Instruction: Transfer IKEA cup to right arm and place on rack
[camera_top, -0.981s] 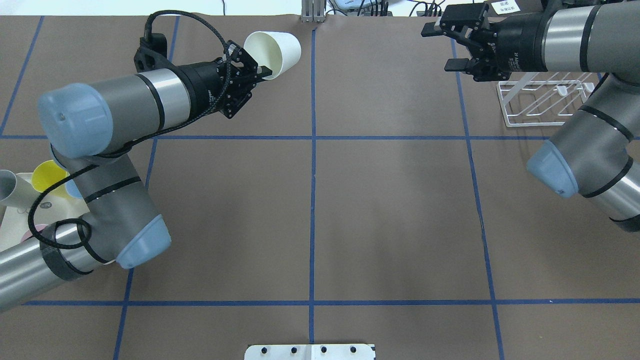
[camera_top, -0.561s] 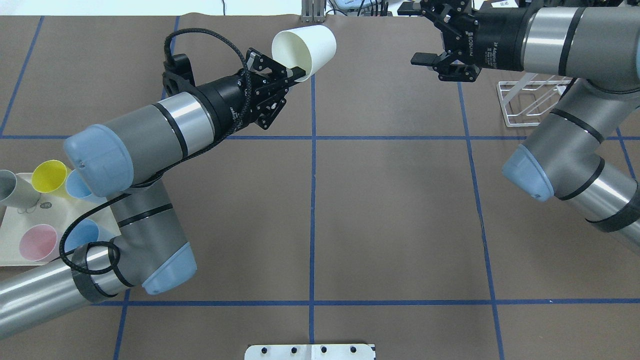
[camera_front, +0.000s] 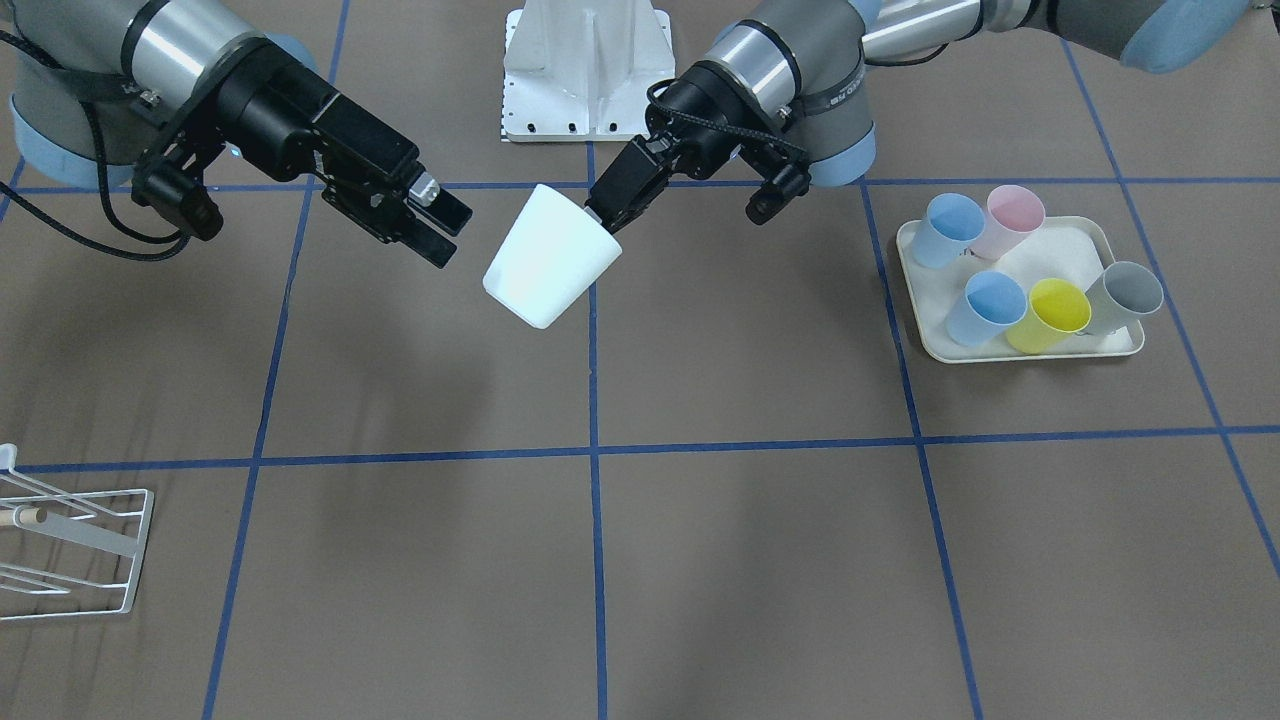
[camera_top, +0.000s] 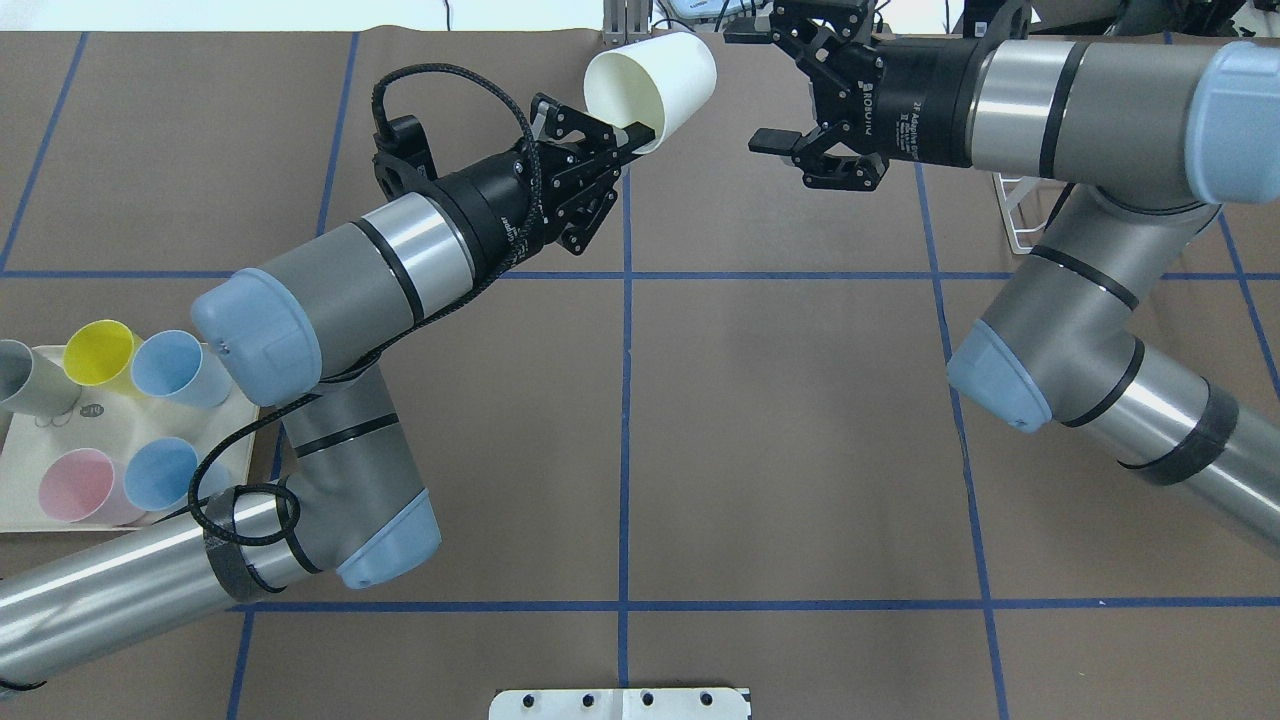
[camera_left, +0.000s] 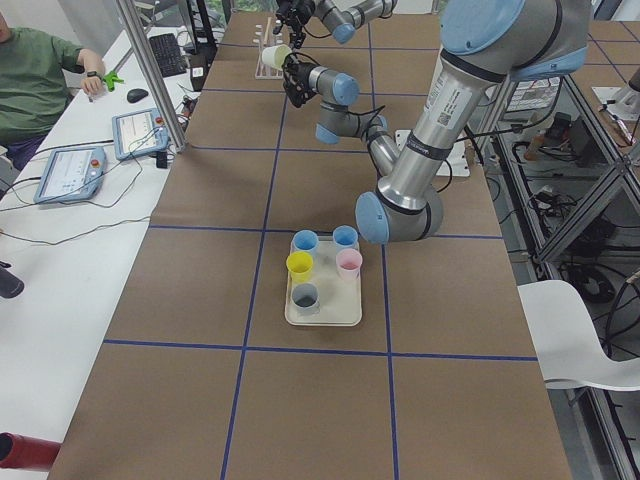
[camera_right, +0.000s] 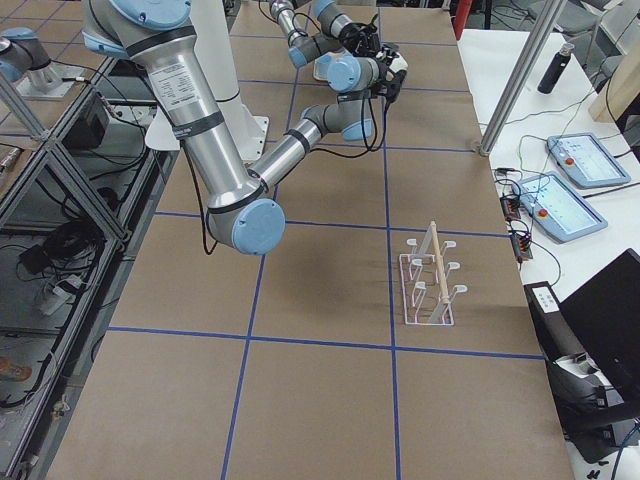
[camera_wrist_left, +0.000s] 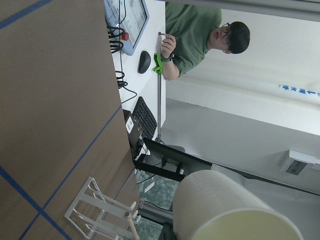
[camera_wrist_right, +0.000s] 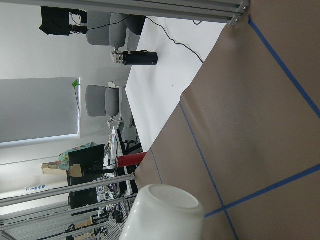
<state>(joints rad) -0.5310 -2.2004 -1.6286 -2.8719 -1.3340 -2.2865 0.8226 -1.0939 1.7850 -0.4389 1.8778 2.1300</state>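
Above the far middle of the table we see the white cup (camera_top: 650, 85) held in the air. It is tilted, with its mouth towards the robot and its base towards the operators' side. The left gripper (camera_top: 635, 135) pinches its rim, one finger inside and one outside. The right gripper (camera_top: 760, 90) has its fingers spread wide just beside the cup, without touching it.

Neither wrist view shows us its own fingers. The right one catches only the cup's base, cut off by the lower edge. The left one shows part of its wall and rim at the lower right corner. In both side views the grippers are too small and far away for us to read.

The white wire rack (camera_right: 430, 290) is mostly hidden behind the right arm (camera_top: 1080, 100) from overhead, and the front-facing view cuts it at the left edge. Only the right-side view shows it whole, standing on the table well apart from both grippers.

Elsewhere, a cream tray (camera_front: 920, 340) holds two blue cups (camera_front: 952, 225), a pink cup (camera_front: 1012, 218), a yellow cup (camera_front: 1055, 312) and a grey cup (camera_front: 1128, 295). From overhead it is clipped by the left edge. A person in a green top (camera_left: 40, 90) sits at the side desk.
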